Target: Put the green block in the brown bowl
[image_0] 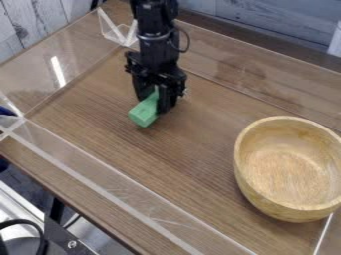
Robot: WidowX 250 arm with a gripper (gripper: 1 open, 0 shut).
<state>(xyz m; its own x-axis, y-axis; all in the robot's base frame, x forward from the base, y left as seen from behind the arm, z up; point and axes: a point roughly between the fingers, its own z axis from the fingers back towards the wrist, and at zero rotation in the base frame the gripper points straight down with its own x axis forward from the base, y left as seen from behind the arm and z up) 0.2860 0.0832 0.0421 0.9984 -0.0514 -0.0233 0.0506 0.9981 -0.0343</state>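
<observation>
A black cable [27, 231] curls in the lower left corner, beside the wooden table [134, 169], and clear tape runs over the boards nearby. Further right, the black arm [156, 20] reaches down from the top edge, its claw [151, 95] gripping the green block [146, 109], which slants, its lower end toward the left. Well apart, at the right, the brown bowl [288, 167] sits on the table, the block outside it.

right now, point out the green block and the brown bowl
green block [143, 113]: camera view, on the visible lower part of its upper face, below the dark jaws
brown bowl [288, 157]: camera view, on the bare inside of the bowl
</observation>
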